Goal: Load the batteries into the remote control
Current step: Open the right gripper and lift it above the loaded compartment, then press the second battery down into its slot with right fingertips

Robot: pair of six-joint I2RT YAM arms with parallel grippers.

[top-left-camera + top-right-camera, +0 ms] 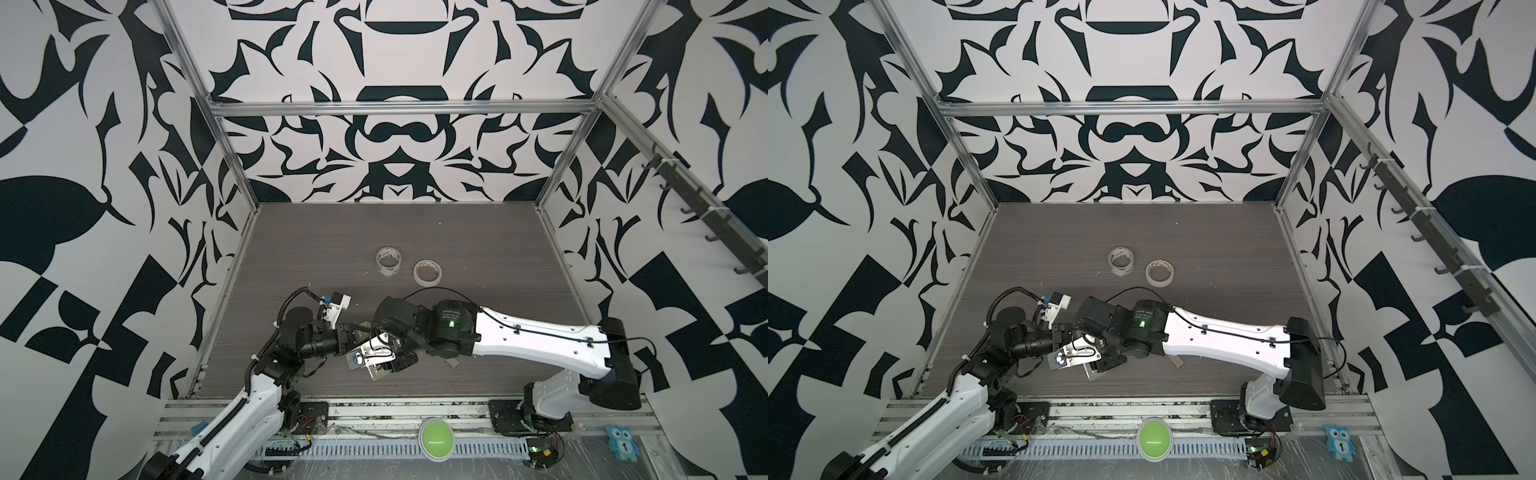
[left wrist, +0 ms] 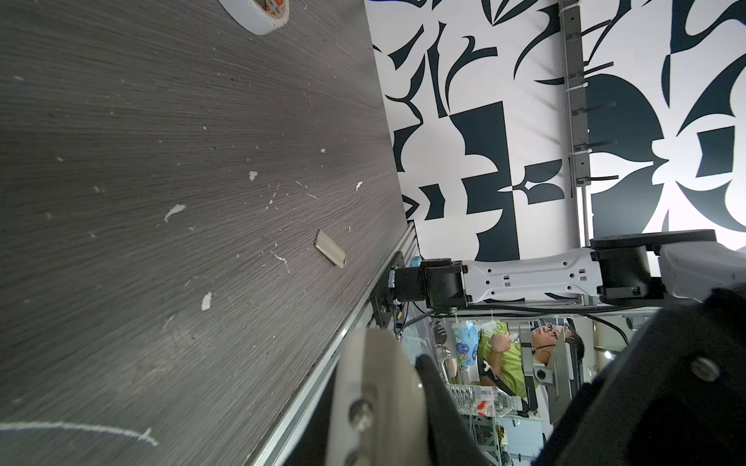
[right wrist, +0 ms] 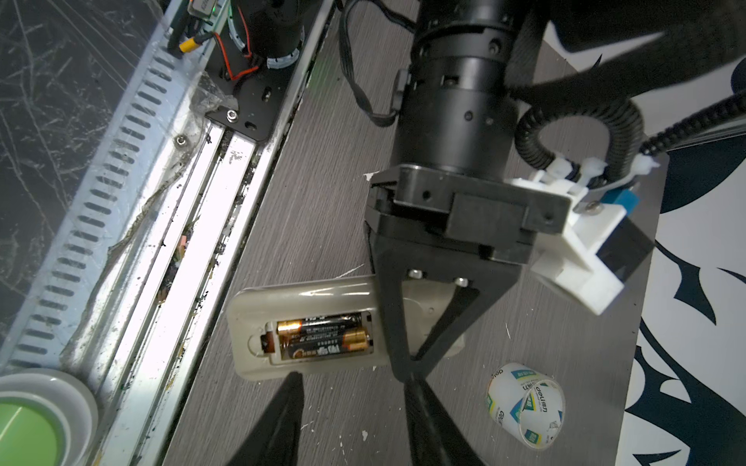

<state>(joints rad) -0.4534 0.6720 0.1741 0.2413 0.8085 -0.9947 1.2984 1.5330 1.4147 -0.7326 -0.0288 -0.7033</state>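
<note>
Nearest me, on the front rail, sits a green button (image 1: pixel 435 444). Just past it, at the front of the grey table (image 1: pixel 457 232), both arms crowd over one spot.

The remote control (image 3: pixel 258 322) is held there above the table, back upward, with its compartment uncovered. The batteries (image 3: pixel 323 335) sit inside, side by side, their gold ends pointing opposite ways. The compartment end points toward the rail.

The right gripper (image 3: pixel 353 377) hovers at the remote's long edge beside the compartment. Its jaws stand partly apart with nothing between them, and the remote's edge lies just beyond the two dark fingertips, not inside them.

The left gripper (image 3: pixel 405 369) comes in from the other side, turned on its side. Its jaws are closed down on the half of the remote away from the batteries. One black finger lies flat across the remote's back; the other finger is hidden underneath. In both top views the wrists cover most of this, and only the remote's front corner shows.

Further right, under the right forearm, a small beige rectangular piece (image 2: pixel 330 253) lies flat on the table, well apart from the remote.

Farther back, mid-table, two tape rolls stand close together: a printed one (image 1: pixel 388 261) and a plain pale one (image 1: pixel 427 272).
</note>
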